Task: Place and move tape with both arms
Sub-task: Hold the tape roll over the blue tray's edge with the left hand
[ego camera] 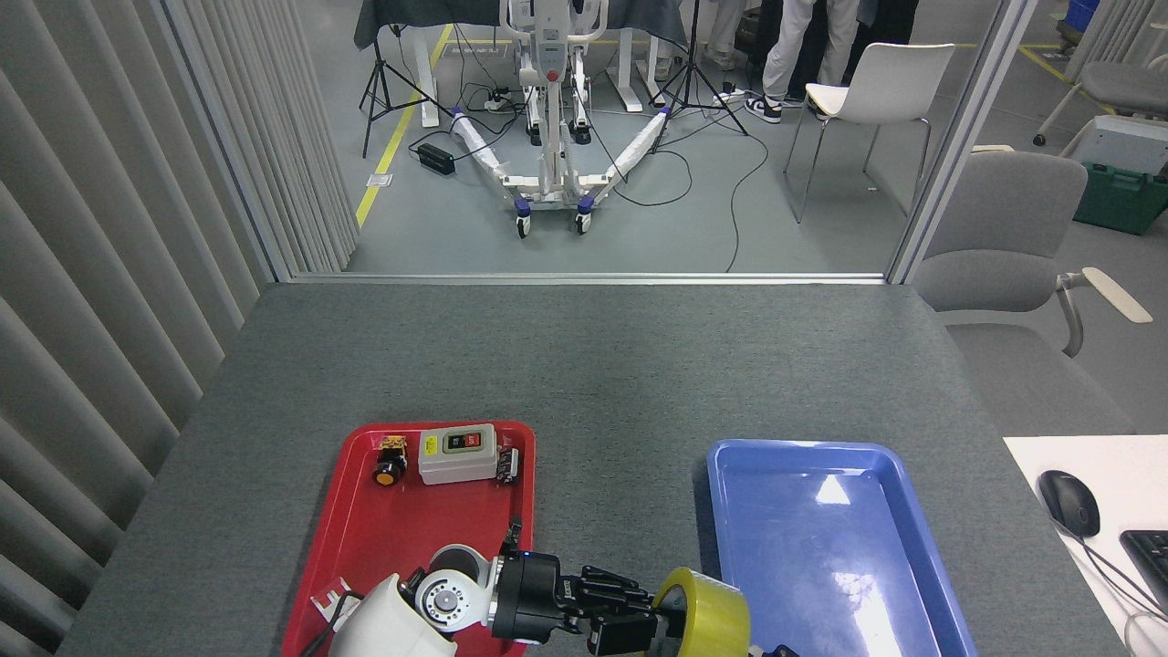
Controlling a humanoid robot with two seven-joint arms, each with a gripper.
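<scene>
The left arm (pixel 401 625) enters at the bottom edge, at about 7 o'clock in the head view, and reaches toward 3 o'clock. Its gripper (pixel 652 625), black with a small blue light at the wrist, is closed on the tape (pixel 707 616): dark fingers (pixel 610 584) reach the roll's left face and hollow core. The yellow roll stands on edge, its core facing left, low in the view at roughly 6 o'clock. It sits over the grey table (pixel 584 365), in the strip between the two trays, just beside the blue tray's (pixel 730 511) near-left rim. Whether it touches the table surface cannot be told.

Of the right gripper (pixel 776 651) only a dark tip shows at the bottom edge, just right of the tape; its state cannot be told.

The red tray (pixel 351 529), at 7 o'clock, holds a grey switch box (pixel 456 453) and a small orange-and-black push button (pixel 390 467) along its far edge. The left arm's wrist lies over that tray's near-right corner.

At 4 o'clock, on a white desk (pixel 1109 456), lie a black mouse (pixel 1068 502) and a keyboard corner (pixel 1152 561).
</scene>
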